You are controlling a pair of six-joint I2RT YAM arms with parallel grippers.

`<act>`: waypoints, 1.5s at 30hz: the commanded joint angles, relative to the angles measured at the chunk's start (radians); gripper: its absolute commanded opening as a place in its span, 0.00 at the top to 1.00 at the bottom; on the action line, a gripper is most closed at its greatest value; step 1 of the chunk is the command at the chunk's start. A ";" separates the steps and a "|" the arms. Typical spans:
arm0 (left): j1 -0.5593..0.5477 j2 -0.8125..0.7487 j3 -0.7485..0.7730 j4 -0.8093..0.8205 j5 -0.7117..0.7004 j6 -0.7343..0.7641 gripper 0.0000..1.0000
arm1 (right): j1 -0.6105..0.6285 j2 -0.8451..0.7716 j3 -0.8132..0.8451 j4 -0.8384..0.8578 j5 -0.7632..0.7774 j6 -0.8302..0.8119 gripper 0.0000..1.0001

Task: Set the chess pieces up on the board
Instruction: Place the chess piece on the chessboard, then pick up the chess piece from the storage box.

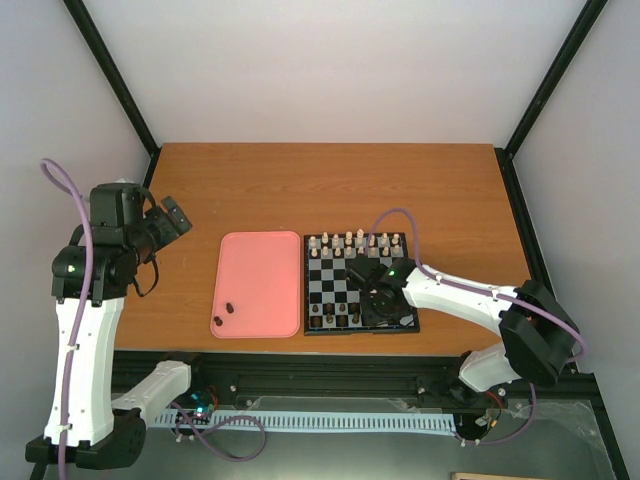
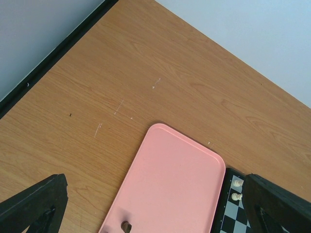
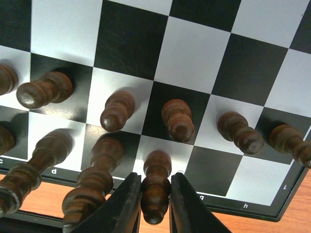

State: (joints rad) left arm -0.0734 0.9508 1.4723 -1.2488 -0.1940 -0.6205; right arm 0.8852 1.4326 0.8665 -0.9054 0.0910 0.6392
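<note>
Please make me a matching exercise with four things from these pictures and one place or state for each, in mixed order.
1 pink tray
2 left gripper
3 right gripper
4 cream-white pieces

A on the far side of the board
B open, left of the tray
C carries two loose dark pieces
D shut on a dark piece

Pairs: 1-C, 2-B, 3-D, 4-A

Surface (image 2: 160,63): wood-grain laminate, low sheen, few fine pale scratches. Tray (image 2: 170,184): pink plastic, smooth, matt. Chess pieces (image 3: 116,111): dark brown turned wood, varnished, glossy highlights. Board (image 3: 194,63): smooth flat squares, satin; black plastic-looking rim. Right end effector (image 3: 155,191) fingers (image 3: 127,204): black plastic, matt, slightly grainy. Arm shells (image 1: 85,350): white plastic, glossy.
</note>
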 commanded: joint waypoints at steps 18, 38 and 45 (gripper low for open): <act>0.006 -0.024 0.007 0.010 0.004 0.014 0.00 | 0.011 -0.075 0.332 -0.207 -0.001 -0.082 0.59; 0.006 -0.004 0.140 -0.048 0.028 0.001 0.00 | 0.241 0.825 1.243 -0.035 -0.259 -0.369 0.53; 0.005 -0.012 0.121 -0.058 0.035 0.001 0.00 | 0.272 0.981 1.415 -0.061 -0.335 -0.378 0.53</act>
State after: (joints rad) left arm -0.0734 0.9443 1.5818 -1.2858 -0.1719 -0.6212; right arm 1.1419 2.3581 2.2051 -0.9394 -0.1940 0.2878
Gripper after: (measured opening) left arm 0.998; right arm 0.466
